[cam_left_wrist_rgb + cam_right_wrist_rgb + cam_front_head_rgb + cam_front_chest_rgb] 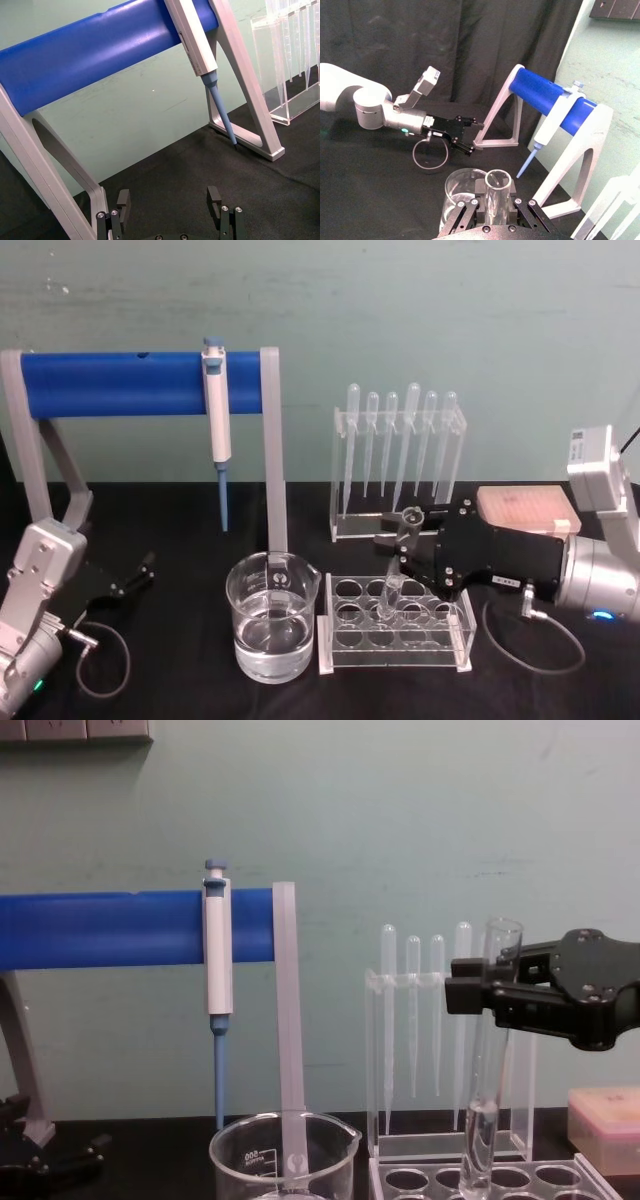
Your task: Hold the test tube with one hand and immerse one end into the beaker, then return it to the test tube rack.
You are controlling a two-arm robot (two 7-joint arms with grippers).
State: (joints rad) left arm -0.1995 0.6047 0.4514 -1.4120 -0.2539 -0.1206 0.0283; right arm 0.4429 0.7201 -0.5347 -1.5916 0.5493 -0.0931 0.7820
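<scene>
- Chest view showed the right black gripper (pixel 478 982) reaching in from the right side, its fingers clamped near the top of the clear glass test tube with a flared rim (pixel 485 1100).
- The tube hung upright with its rounded bottom at the level of the clear rack with round holes (pixel 480 1182); whether it had entered the hole could not be told.
- In the head view the same gripper (pixel 400 540) held the tube (pixel 393 592) above the rack (pixel 395 635), just right of the wide clear glass beaker with a pour spout (pixel 272 630), which held clear liquid on the black table (pixel 180 540).
- The left black gripper (pixel 135 575) hung idle above the table at the left, fingers spread wide and holding nothing; the left wrist view showed its fingers (pixel 214 197) apart, facing the blue-barred stand (pixel 100 55) and the white-and-blue pipettor (pixel 197 42).
- The step in hand seemed to be lowering the tube into the rack.
- To do it well, the tube should go straight down into its hole in the rack, staying vertical.
- It should stay in line with the middle of that hole.
- Lowering should be slow, stopping once the tube is seated in the rack, before the fingers let go.
</scene>
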